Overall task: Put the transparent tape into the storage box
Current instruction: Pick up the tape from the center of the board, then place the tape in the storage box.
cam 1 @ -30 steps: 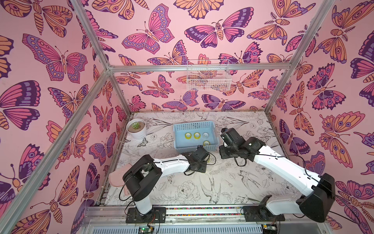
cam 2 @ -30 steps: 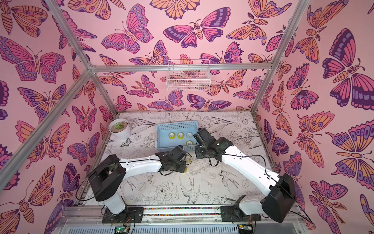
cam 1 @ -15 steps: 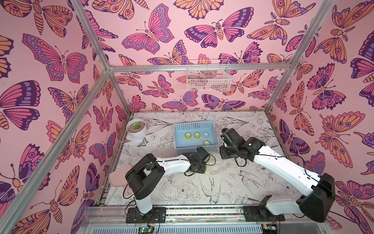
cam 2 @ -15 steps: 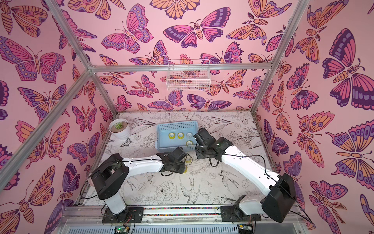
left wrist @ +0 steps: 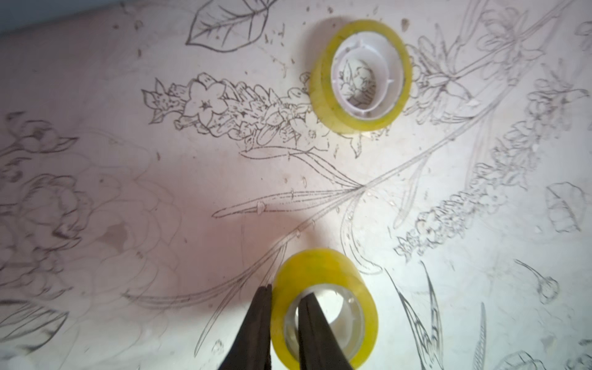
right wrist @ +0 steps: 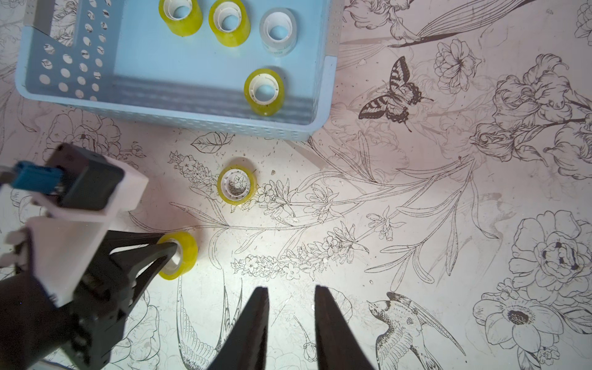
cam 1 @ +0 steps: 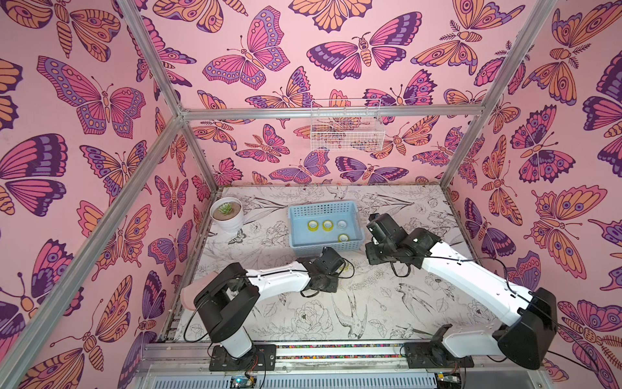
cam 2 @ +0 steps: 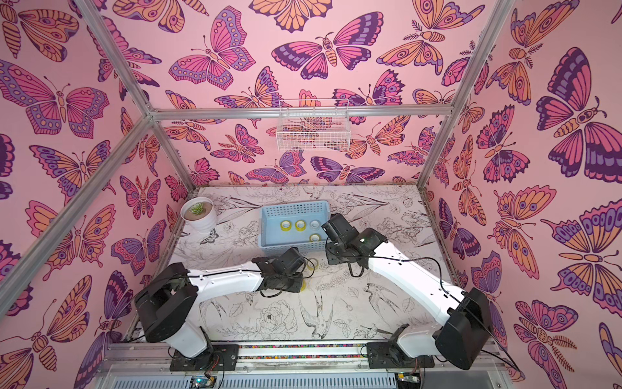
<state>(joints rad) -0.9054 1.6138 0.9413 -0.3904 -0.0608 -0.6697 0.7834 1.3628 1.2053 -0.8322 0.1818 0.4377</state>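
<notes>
Left gripper [left wrist: 286, 293] pinched shut, right gripper [right wrist: 291, 288] jaws slightly apart

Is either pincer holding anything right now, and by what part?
Left pincer grips a yellow tape roll by its ring wall, one finger inside the core, one outside. Right pincer is open, holding nothing.

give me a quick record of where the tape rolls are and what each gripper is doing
storage box: holds four rolls, three yellow rolls and one colourless roll
table: two yellow rolls outside the box
gripped roll: wall pinched, one finger in the hole, one outside
loose roll: flat, untouched, between gripped roll and box
left gripper: shut on gripped roll
right gripper: open, empty
lifted yet: cannot tell
</notes>
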